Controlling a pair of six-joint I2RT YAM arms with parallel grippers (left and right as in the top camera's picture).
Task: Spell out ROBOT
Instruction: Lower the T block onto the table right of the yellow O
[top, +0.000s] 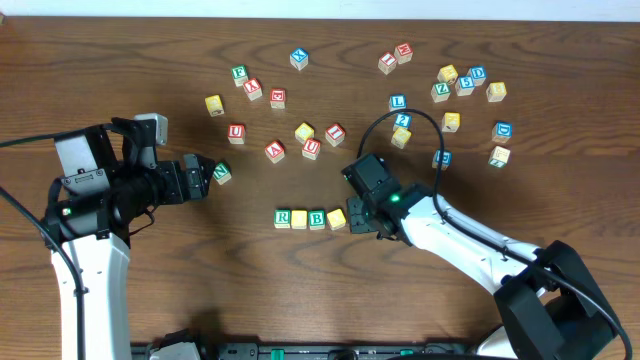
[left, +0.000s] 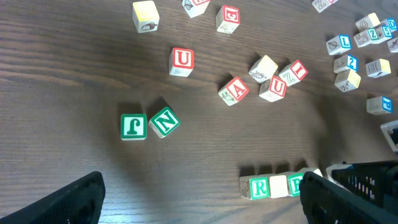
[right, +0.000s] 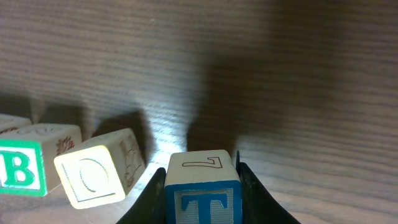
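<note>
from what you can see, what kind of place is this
Probably a robot lab or test bench rather than a home: a left arm and a right arm work at a wooden table, with letter cubes scattered and a row of four cubes lined up.

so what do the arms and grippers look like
Left arm and right arm: white segments, black joints. Left gripper and right gripper: black, two fingers each. A thin black cable loops off the right arm, which has a small green light.
</note>
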